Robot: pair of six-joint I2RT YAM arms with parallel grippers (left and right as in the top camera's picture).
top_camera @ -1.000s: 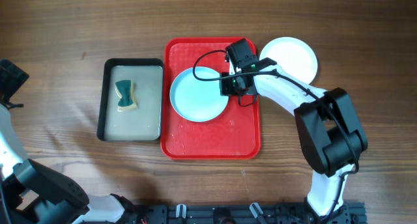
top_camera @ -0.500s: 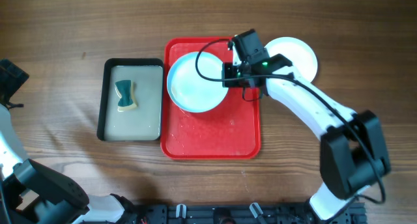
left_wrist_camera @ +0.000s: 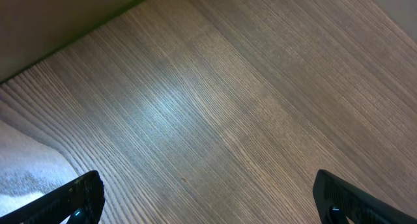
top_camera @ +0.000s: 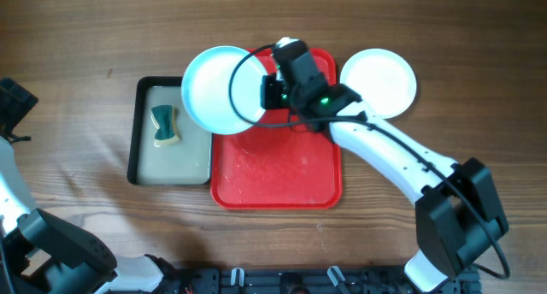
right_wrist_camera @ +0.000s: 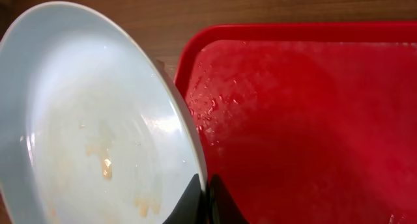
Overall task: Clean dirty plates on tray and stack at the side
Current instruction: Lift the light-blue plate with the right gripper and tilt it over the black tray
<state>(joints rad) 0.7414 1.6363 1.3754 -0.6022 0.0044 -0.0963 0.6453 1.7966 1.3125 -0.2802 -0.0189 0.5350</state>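
Overhead: the right fingers are holding a pale blue plate by its rim, above the tray corner and the basin with its sponge. A white plate is sitting on the bench beside the tray.

Left wrist: the left fingers are spreading wide over bare wood, gripping nothing.

Right wrist: the fingers are pinching only the smeared plate's edge. Glossy and probably wet, it risks pivoting or sliding out and dropping.

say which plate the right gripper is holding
The pale blue plate, pinched at its rim by the right gripper above the red tray's left edge. The white plate sits on the table right of the tray.
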